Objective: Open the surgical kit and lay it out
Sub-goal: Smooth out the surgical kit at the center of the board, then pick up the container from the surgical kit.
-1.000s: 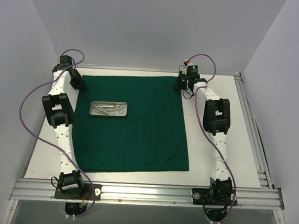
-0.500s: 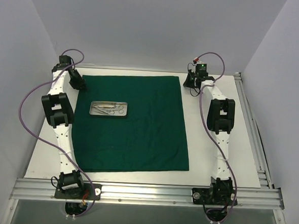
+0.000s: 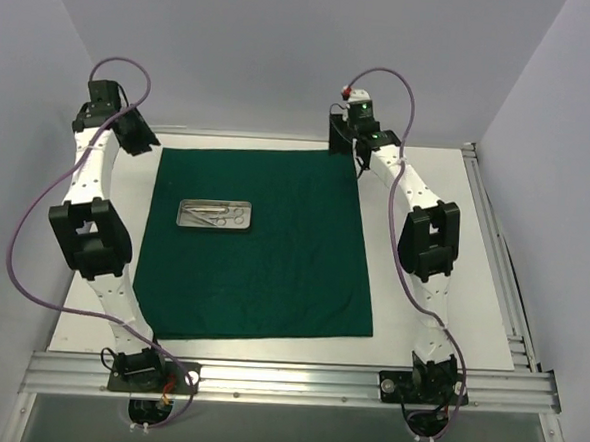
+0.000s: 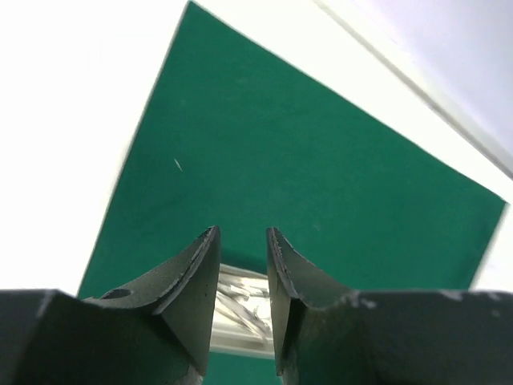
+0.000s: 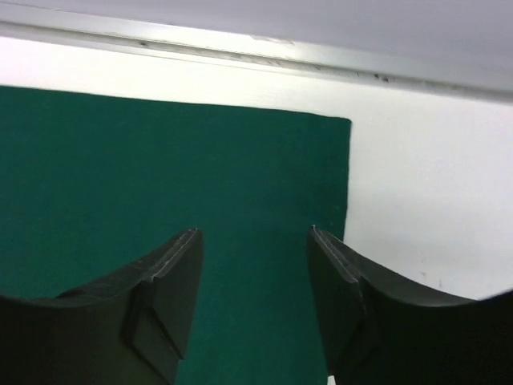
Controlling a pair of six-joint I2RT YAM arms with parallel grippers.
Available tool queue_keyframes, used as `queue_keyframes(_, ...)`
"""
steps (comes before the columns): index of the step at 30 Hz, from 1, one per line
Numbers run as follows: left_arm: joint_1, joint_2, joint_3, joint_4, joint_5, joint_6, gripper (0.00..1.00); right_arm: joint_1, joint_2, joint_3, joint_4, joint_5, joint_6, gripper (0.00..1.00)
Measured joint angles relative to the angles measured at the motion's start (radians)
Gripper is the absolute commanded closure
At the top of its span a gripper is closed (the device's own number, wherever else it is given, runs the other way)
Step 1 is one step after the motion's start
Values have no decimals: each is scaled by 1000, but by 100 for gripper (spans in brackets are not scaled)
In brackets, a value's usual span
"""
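Green cloth [image 3: 262, 269] lies spread flat on the white table [image 3: 421, 289], filling mid-frame. Metal tray [image 3: 182, 214] sits on the cloth's upper-left part, with steel instruments [image 3: 220, 214] inside it. Left claw [image 4: 242, 233], upper left of the frame by the cloth's corner: jaws parted, empty. Right claw [image 5: 255, 233], over the upper-right corner: jaws parted, empty.

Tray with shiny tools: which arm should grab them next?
Probably left. The tray sits left on the cloth, and the open left gripper looks down at it. The right gripper hangs over the far right corner.
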State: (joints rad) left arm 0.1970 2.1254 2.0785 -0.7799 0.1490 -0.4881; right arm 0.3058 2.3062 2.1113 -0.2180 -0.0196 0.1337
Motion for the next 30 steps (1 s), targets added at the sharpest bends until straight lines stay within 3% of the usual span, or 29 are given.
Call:
queue_keyframes(1,-3,-58,-43,14,0,-2,61,25,-32,-8,0,22,-11,18)
queue_keyframes(2,-6,-114,-86,32,0,-5,60,46,-60,-16,-1,40,-15,1)
queue_keyframes(3,-10,-171,-130,56,2,-8,59,72,-88,-25,2,54,-29,0)
queue_keyframes(15,-91,-579,-596,174,24,-58,59,262,-182,-152,-12,42,-37,0)
queue_keyframes(24,-130,-870,-809,171,9,-62,66,390,-155,-148,-31,-5,-55,22)
queue_keyframes(30,-137,-891,-907,160,-35,-111,71,392,-107,-148,-56,-5,-35,27)
